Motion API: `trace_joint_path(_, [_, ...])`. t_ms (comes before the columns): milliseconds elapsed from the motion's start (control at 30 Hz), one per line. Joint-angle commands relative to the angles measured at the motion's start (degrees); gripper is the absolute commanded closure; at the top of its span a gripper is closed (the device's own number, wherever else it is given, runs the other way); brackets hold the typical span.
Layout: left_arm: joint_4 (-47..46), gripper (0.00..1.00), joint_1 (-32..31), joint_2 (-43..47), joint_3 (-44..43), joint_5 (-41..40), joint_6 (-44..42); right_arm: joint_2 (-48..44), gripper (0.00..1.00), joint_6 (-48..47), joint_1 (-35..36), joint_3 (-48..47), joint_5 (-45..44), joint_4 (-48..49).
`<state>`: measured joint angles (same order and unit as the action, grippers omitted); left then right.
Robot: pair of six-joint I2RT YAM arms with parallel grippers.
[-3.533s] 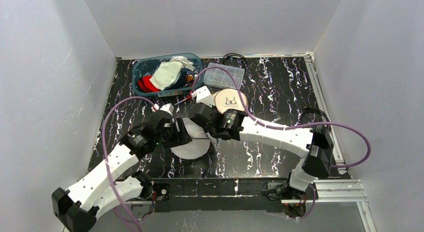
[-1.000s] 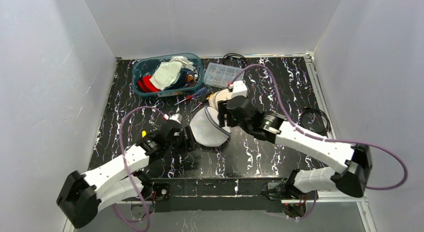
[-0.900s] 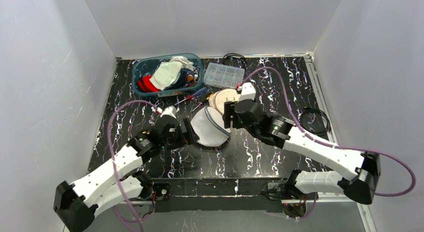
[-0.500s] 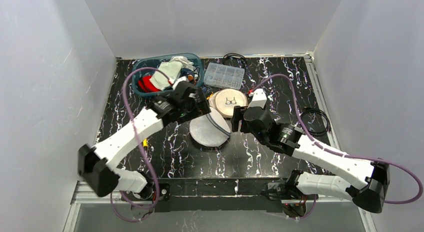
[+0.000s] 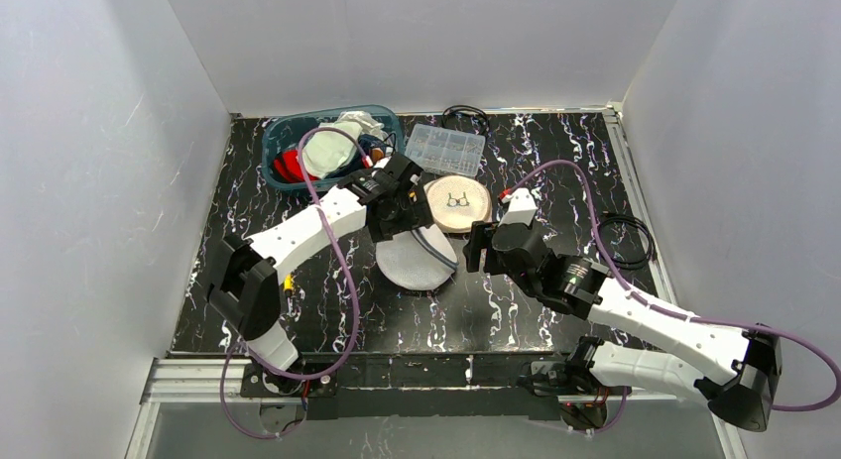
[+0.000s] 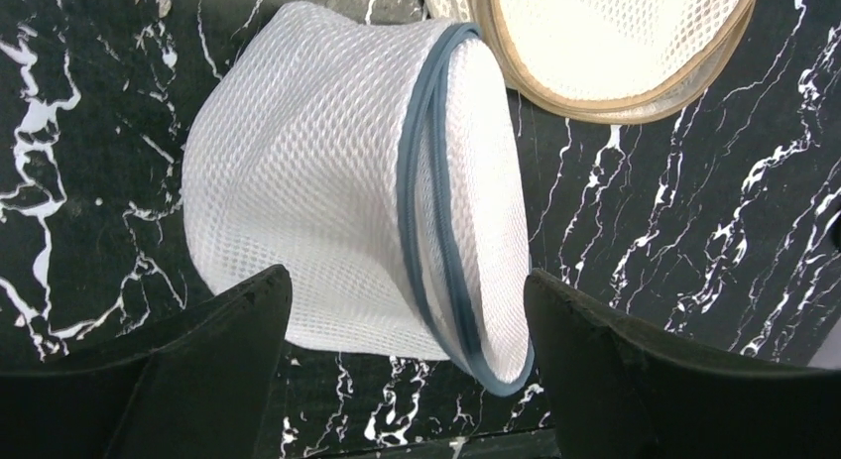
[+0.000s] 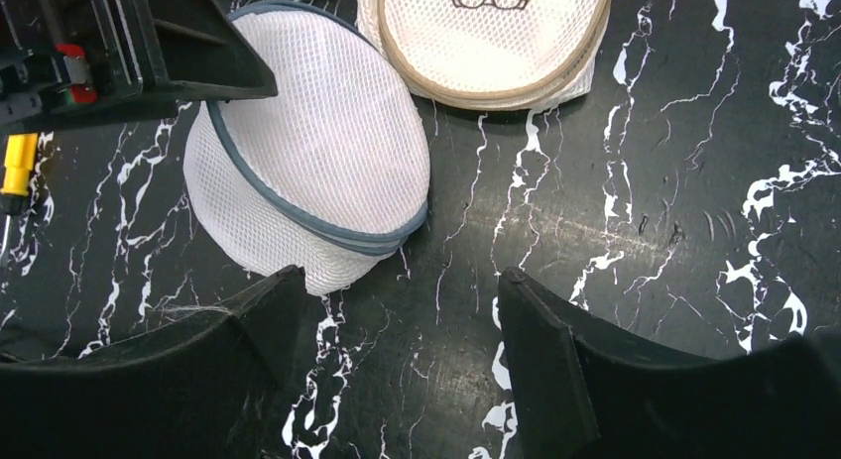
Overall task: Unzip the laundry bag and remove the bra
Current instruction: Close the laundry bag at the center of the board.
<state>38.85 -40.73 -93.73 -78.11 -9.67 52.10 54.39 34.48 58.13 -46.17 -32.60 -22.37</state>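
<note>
- Laundry bag (image 5: 415, 261), a squat white mesh drum, lies tipped at the middle of the black marbled table (image 5: 555, 172). Its blue-trimmed round face is turned up and toward the right arm's side.
- Its trim looks closed; the mesh hides what is inside.
- A beige-rimmed mesh bag (image 5: 456, 203) lies against its far edge.
- The blue basket (image 5: 270, 154) at back left holds white and red cloth; the clear box (image 5: 448, 148) beside it has contents too small to tell.
- Left gripper (image 6: 407, 290) hovers over the bag, fingers spread wide, holding nothing.
- Right gripper (image 7: 397, 281) hangs just beside it, equally wide and empty.
</note>
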Motion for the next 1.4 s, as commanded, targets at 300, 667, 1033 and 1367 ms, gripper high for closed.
trace_joint_path(300, [-9.9, 0.78, 1.6, 2.9, 11.3, 3.2, -1.2, -3.0, 0.21, 1.9, -0.2, 4.1, 2.7, 3.9])
trace_joint_path(667, [-25.4, 1.0, 2.8, 22.2, 22.7, 19.7, -5.3, -7.1, 0.18, 0.8, -0.6, 4.4, 8.6, 6.1])
trace_joint_path(1033, [-44.4, 1.0, 2.9, 29.5, 32.5, 30.7, 2.9, -14.8, 0.19, -5.5, -0.8, -4.3, 12.8, 2.1])
trace_joint_path(1367, [-86.1, 1.0, 6.7, 16.2, 52.7, 39.7, 8.4, -14.3, 0.29, -4.8, -0.8, 3.7, 21.9, 12.3])
